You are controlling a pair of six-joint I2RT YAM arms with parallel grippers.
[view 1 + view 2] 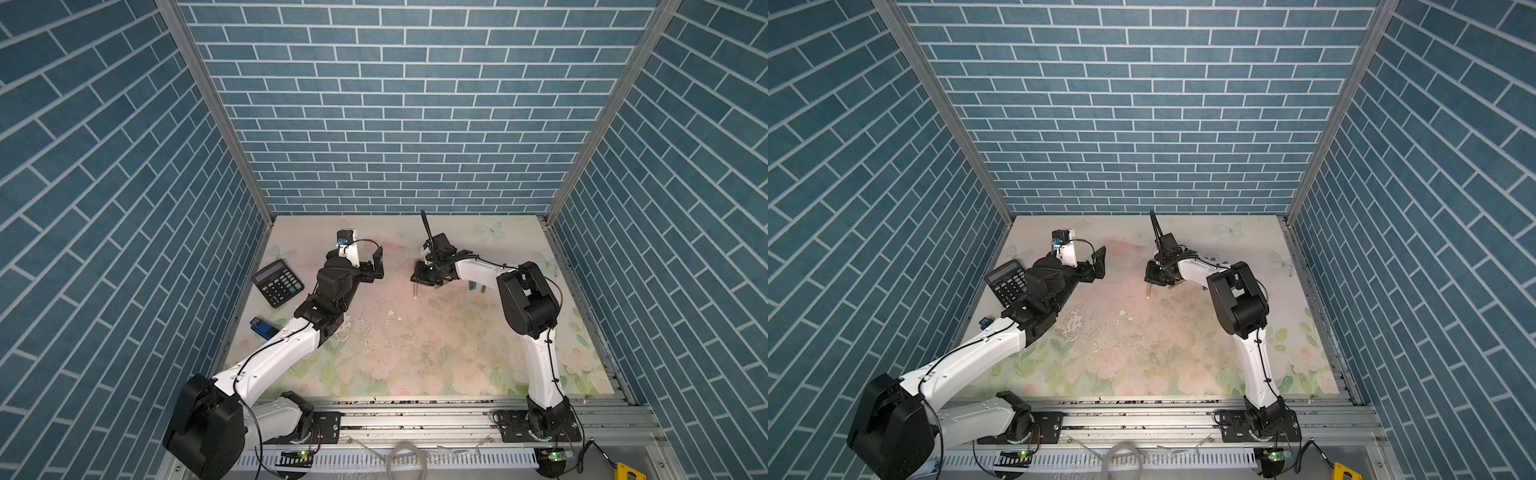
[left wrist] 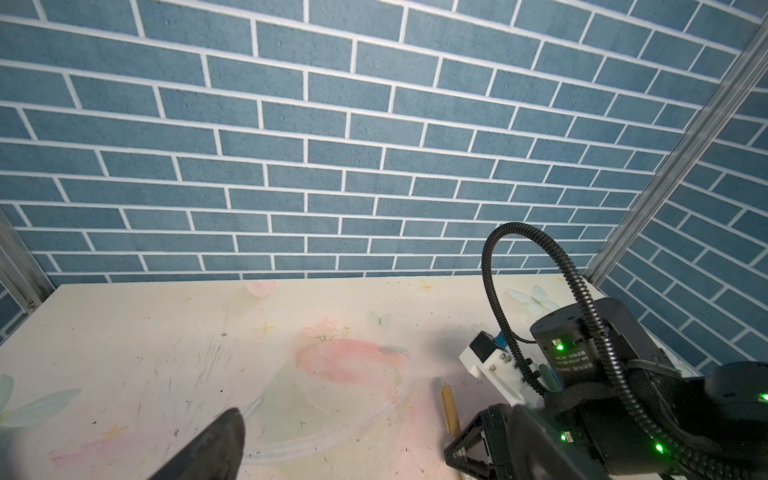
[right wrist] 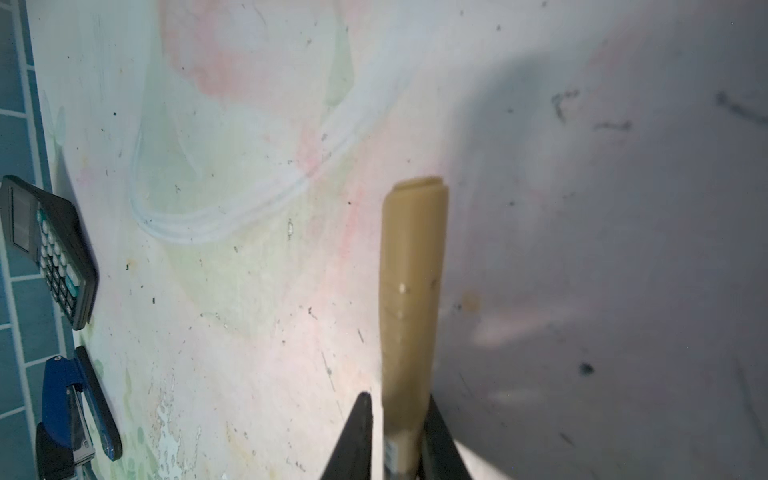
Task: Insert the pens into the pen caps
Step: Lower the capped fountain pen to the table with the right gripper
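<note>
Floral mat (image 1: 415,353) below. Pen (image 3: 413,270) is flanked by right gripper (image 3: 397,399), jaws narrow, axis straight outward; grip cannot be told. Left gripper (image 1: 376,266) wide, farther.

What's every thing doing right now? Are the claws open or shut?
Left claw: wide open, empty.
Right claw: around the tan pen, small gap on one side; grip unclear.
Tan pen: between the right claw's jaws, blunt end sticking out.
Calculator: lying flat, keys up, untouched.
Stapler: lying near the calculator, untouched.
Blue stick and green stick: loose, untouched; too small to tell more.
</note>
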